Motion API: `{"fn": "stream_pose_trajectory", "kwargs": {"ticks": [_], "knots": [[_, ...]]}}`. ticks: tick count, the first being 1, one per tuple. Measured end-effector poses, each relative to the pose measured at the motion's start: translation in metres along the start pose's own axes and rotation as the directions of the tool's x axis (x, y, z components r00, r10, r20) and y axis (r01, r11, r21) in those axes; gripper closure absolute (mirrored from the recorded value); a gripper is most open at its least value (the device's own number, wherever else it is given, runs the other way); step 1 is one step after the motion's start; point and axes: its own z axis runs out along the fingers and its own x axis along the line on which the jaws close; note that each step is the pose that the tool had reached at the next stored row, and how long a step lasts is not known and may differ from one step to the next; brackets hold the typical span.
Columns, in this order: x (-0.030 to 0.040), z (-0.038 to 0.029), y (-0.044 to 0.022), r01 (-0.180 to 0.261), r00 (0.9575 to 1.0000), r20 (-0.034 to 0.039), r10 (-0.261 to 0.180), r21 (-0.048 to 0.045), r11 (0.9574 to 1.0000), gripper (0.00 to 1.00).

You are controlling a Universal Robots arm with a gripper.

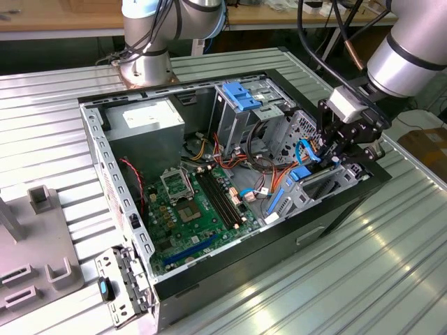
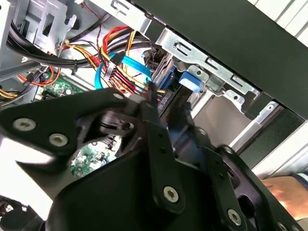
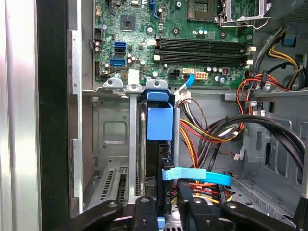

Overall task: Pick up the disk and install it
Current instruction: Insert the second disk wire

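The disk (image 1: 302, 176) stands on edge in the drive cage at the corner of the open computer case (image 1: 318, 223), on the exterior view's right. Its blue carrier frame (image 3: 159, 122) runs down the slot between metal rails, and a blue tab (image 2: 190, 81) marks it in the second wrist view. My gripper (image 1: 334, 155) hangs straight over the cage. In the first wrist view my gripper (image 3: 166, 214) has its two black fingers (image 3: 143, 211) on either side of the disk's near end, letting go of it.
A flat blue cable (image 3: 195, 175) and bundled red, yellow and black wires (image 3: 211, 134) lie right beside the slot. The green motherboard (image 1: 192, 209), power supply (image 1: 143, 122) and a ribbed light-blue bracket (image 1: 241, 94) lie deeper in. A hand (image 2: 284, 187) rests outside the case wall.
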Motion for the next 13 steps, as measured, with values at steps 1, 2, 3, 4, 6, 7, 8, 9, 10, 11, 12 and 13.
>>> {"fn": "stream_pose_trajectory", "kwargs": {"ticks": [1,2,3,4,6,7,8,9,10,11,12,13], "knots": [[0.0000,0.0000,0.0000,0.000,1.0000,0.0000,0.000,0.0000,1.0000,0.58],[0.0000,0.0000,0.0000,0.000,1.0000,0.0000,0.000,0.0000,1.0000,0.52],[0.0000,0.0000,0.0000,0.000,1.0000,-0.0001,0.000,0.0000,1.0000,0.45],[0.0000,0.0001,0.0000,0.000,1.0000,-0.0001,0.000,0.0000,1.0000,0.45],[-0.0002,-0.0017,-0.0001,0.000,1.0000,-0.0002,0.000,0.0000,1.0000,0.45],[-0.0003,-0.0034,-0.0001,0.000,1.0000,0.0000,0.000,0.0000,1.0000,0.45],[-0.0005,-0.0055,-0.0002,0.000,1.0000,-0.0001,0.000,0.0001,1.0000,0.45],[-0.0009,-0.0114,-0.0005,0.000,1.0000,-0.0002,0.000,0.0000,1.0000,0.45],[-0.0014,-0.0167,-0.0007,0.000,1.0000,0.0000,0.000,0.0000,1.0000,0.45],[-0.0017,-0.0207,-0.0009,0.000,1.0000,-0.0001,0.000,0.0001,1.0000,0.45],[-0.0021,-0.0247,-0.0010,0.000,1.0000,-0.0002,0.000,0.0002,1.0000,0.45],[-0.0029,-0.0339,-0.0014,0.000,1.0000,-0.0001,0.000,0.0002,1.0000,0.45]]}}
